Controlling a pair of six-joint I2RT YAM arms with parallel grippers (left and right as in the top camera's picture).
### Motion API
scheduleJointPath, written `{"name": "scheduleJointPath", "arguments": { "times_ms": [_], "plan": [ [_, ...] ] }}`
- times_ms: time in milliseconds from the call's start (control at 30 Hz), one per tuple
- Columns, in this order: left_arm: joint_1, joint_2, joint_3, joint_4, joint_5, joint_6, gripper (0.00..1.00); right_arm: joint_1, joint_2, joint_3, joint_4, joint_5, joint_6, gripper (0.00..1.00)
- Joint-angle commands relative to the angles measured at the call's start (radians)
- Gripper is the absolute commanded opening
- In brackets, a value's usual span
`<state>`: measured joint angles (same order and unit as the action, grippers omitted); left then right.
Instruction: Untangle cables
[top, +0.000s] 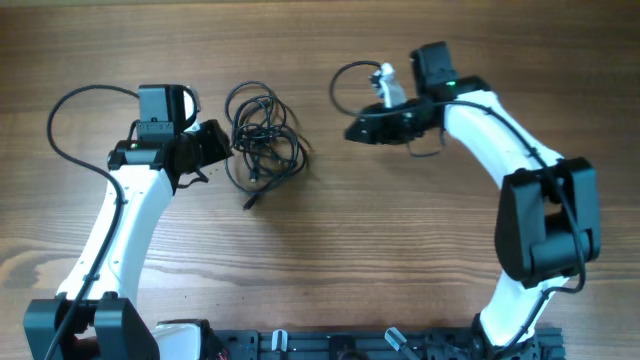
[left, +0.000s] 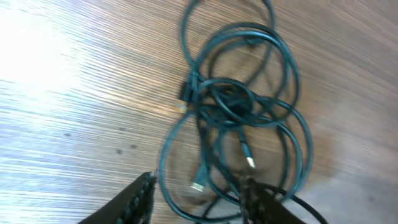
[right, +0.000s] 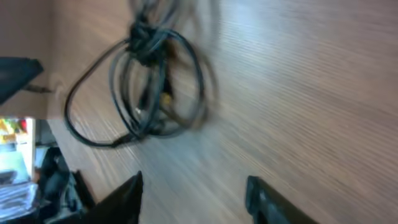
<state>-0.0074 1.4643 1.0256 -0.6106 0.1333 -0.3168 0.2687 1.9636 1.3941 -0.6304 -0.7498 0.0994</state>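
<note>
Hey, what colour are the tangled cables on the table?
Black, with a slight teal sheen under the light; the cables show best in the left wrist view.

Cables lying in a loose coil on the wooden tabletop. Left hand sitting just beside the coil's left edge. Right hand pointing toward it, well apart.

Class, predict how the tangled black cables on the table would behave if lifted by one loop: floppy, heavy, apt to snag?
The cables would probably sag and dangle: thin cords lying in loose curves. They likely rise as one clump, since strands cross tightly at a knot. Probably light; the small plug ends may swing or snag.
</note>
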Motion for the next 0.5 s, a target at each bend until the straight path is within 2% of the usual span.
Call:
{"name": "scheduleJointPath", "arguments": {
  "times_ms": [0, 67, 167, 267, 400, 467],
  "plan": [
    [-0.001, 0.008, -0.008, 0.007, -0.084, -0.046, 0.40, 0.103, -0.015, 0.004, 0.112, 0.003, 0.016, 0.61],
    [-0.001, 0.016, -0.014, 0.010, -0.125, -0.096, 0.40, 0.163, -0.015, 0.004, 0.193, 0.064, 0.070, 0.63],
    [-0.001, 0.037, -0.014, 0.016, -0.127, -0.097, 0.40, 0.241, -0.014, 0.004, 0.271, 0.205, 0.163, 0.65],
    [0.001, 0.074, -0.014, 0.027, -0.127, -0.115, 0.45, 0.321, -0.005, 0.004, 0.315, 0.260, 0.195, 0.67],
    [0.001, 0.101, -0.014, 0.035, -0.126, -0.116, 0.45, 0.397, 0.033, 0.004, 0.302, 0.304, 0.196, 0.68],
    [0.001, 0.101, -0.014, 0.035, -0.127, -0.115, 0.43, 0.418, 0.063, 0.004, 0.258, 0.365, 0.220, 0.64]
  ]
}}
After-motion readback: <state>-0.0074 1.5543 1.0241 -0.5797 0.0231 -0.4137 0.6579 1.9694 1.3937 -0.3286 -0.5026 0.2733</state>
